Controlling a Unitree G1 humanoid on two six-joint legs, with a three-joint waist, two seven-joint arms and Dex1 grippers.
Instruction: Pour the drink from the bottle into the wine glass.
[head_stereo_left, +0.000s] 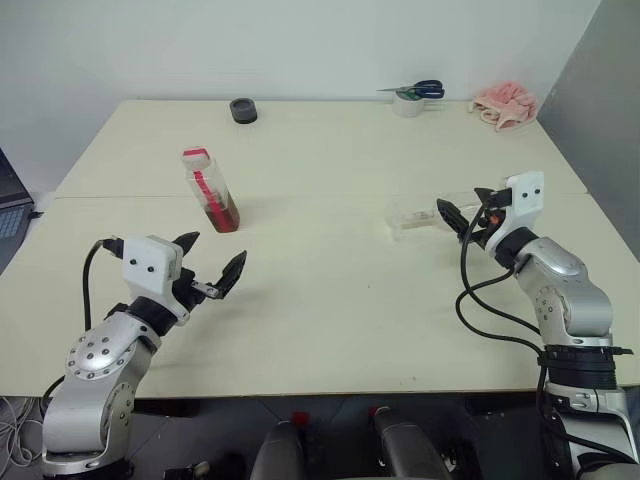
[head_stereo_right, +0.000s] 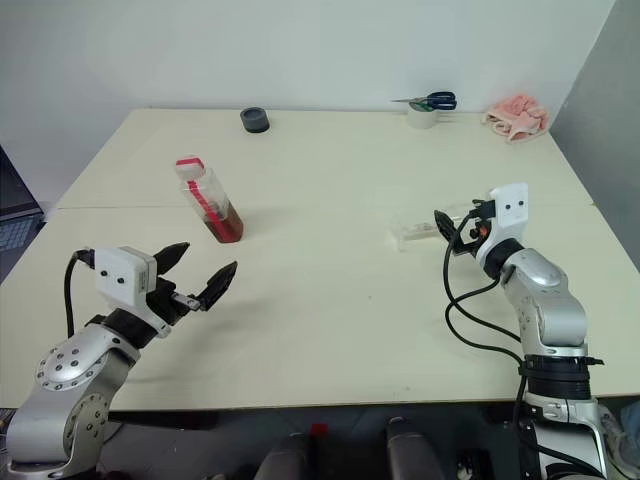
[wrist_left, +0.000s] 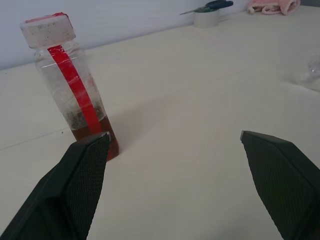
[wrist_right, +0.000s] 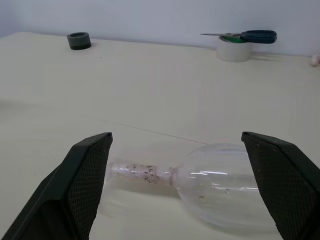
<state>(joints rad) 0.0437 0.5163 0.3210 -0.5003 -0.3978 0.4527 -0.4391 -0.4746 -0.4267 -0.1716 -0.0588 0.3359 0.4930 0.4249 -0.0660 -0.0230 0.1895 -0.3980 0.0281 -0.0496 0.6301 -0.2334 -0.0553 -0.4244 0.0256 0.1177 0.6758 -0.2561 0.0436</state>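
- The bottle (head_stereo_left: 211, 190) stands on the desk (head_stereo_left: 320, 300), upright, cap on, on the robot's left half. The drink (head_stereo_left: 226, 215) fills only the bottom of it.
- The wine glass (head_stereo_left: 425, 217) lies on its side on the right half of the desk, well apart from the bottle.
- We see the left tool (head_stereo_left: 209, 267) with its jaws wide and nothing in them, near the bottle but short of it and a little to one side.
- The right tool (head_stereo_left: 461, 212) is also wide and empty. In the right wrist view the glass's bowl and stem lie across the gap between its black fingers (wrist_right: 85, 175); we cannot tell whether they touch the glass.
- Risk: the glass is round and lying down, so a one-sided nudge from a finger could roll it away over the desk.
- Risk: closing on the thin stem rather than the bowl may let the glass swing or slip when it is raised upright.
- Risk: the bottle stands upright; a finger arriving off-centre could tip it over.
- Risk: the cap is on, so nothing pours until it comes off.
- Far edge of the desk: scissors (head_stereo_left: 418, 90) on a tape roll (head_stereo_left: 407, 104), a pink cloth (head_stereo_left: 505, 104), a dark round object (head_stereo_left: 243, 110).
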